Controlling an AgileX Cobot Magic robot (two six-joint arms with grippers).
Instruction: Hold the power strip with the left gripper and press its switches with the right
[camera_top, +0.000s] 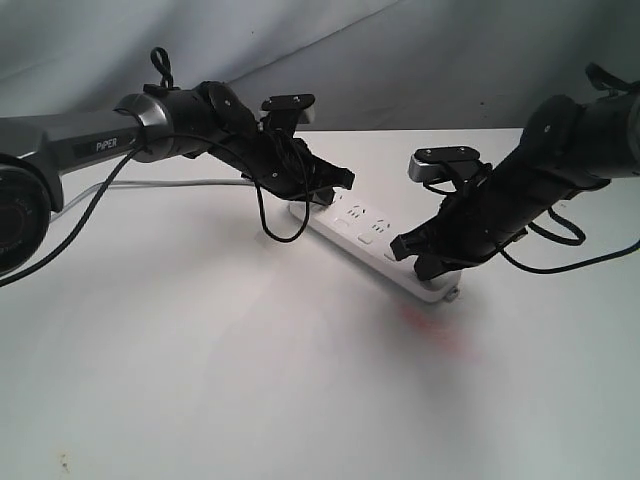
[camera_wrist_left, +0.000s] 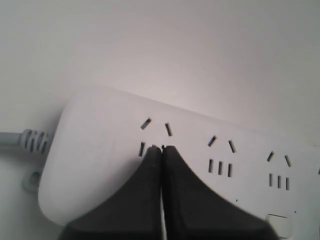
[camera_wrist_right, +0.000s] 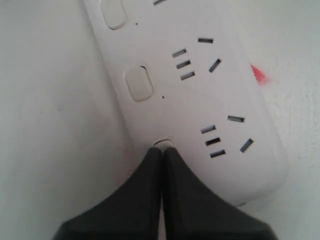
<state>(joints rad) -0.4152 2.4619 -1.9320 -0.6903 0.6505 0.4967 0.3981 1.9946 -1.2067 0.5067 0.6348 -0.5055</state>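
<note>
The white power strip (camera_top: 362, 228) lies slantwise on the table between both arms. My left gripper (camera_top: 322, 196), on the arm lettered PIPER, is shut, and its joined tips (camera_wrist_left: 161, 148) rest on top of the power strip (camera_wrist_left: 100, 165) at the socket group nearest the grey cord (camera_wrist_left: 17, 139). My right gripper (camera_top: 424, 262) is shut too. Its tips (camera_wrist_right: 163, 149) sit on the end switch (camera_wrist_right: 164, 143) of the power strip (camera_wrist_right: 200, 100), mostly hiding it. Two more switches (camera_wrist_right: 138, 83) show beyond it, uncovered. Nothing is held between either pair of fingers.
The white table (camera_top: 200, 380) spreads in front of the strip. The grey cord (camera_top: 180, 183) runs off to the left behind the left arm. A faint red mark (camera_top: 428, 326) lies on the table by the strip's near end. A grey cloth backdrop (camera_top: 400, 60) hangs behind.
</note>
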